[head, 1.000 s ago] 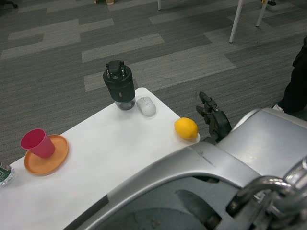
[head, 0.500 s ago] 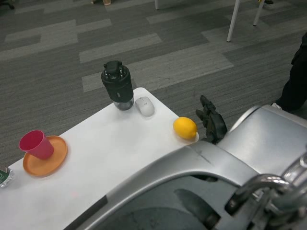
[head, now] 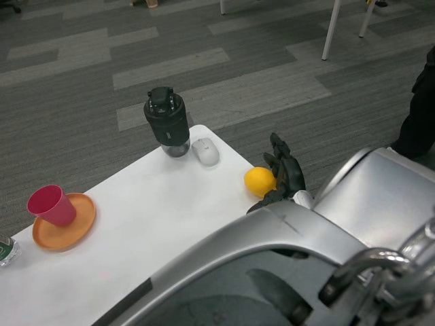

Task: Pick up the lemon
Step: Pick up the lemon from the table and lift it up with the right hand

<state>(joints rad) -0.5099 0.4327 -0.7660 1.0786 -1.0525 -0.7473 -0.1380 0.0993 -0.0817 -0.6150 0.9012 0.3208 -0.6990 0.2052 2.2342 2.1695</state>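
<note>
The yellow lemon (head: 258, 181) lies at the right edge of the white table (head: 163, 217). My right hand (head: 285, 171) is pressed up against the lemon's right side. Its fingers (head: 277, 146) stretch up past the far side of the fruit, and the thumb reaches round below it at the front. The fingers are still spread rather than closed, and the lemon rests on the table. My right forearm (head: 353, 204) fills the lower right of the head view. My left hand is out of view.
A black bottle (head: 167, 122) and a white computer mouse (head: 205, 151) stand at the table's far corner. A pink cup (head: 49, 204) sits on an orange plate (head: 75, 227) at the left. A person's dark clothing (head: 421, 115) shows at the right edge.
My right hand has moved left across the gap and now touches the lemon. The lemon has stayed where it was.
</note>
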